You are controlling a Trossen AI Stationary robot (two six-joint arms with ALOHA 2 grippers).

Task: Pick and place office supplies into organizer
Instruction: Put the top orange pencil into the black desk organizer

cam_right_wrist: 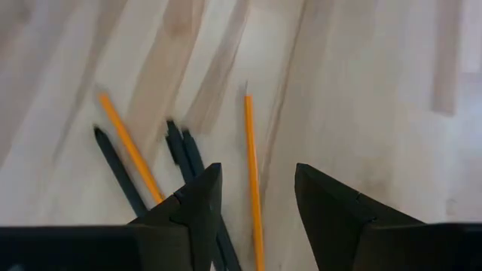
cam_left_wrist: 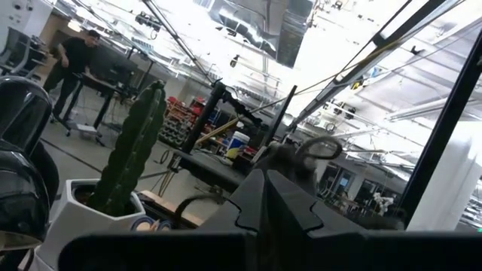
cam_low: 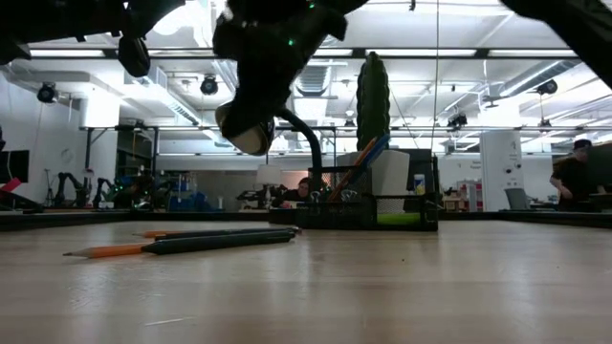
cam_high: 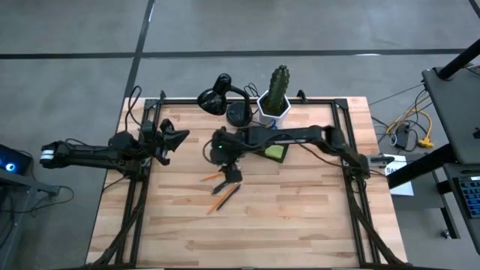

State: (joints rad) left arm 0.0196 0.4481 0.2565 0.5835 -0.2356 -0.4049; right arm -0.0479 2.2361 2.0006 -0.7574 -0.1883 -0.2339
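My right gripper is hanging over the middle of the wooden plank table, its two chunky black fingers apart with nothing between them. Straight under it lies a thin orange pencil, lined up with the gap. Beside that are two dark pens lying close together, then another orange pencil alongside a dark pen, all slim sticks flat on the pale grain.

The organizer, a dark boxy wire-looking thing, sits at the back of the table with an orange pencil already standing in it and a lime-green pad right by it. A ribbed green cactus in a white angular pot stands behind it.

My left gripper is parked above the left part of the table, fingers pressed together.
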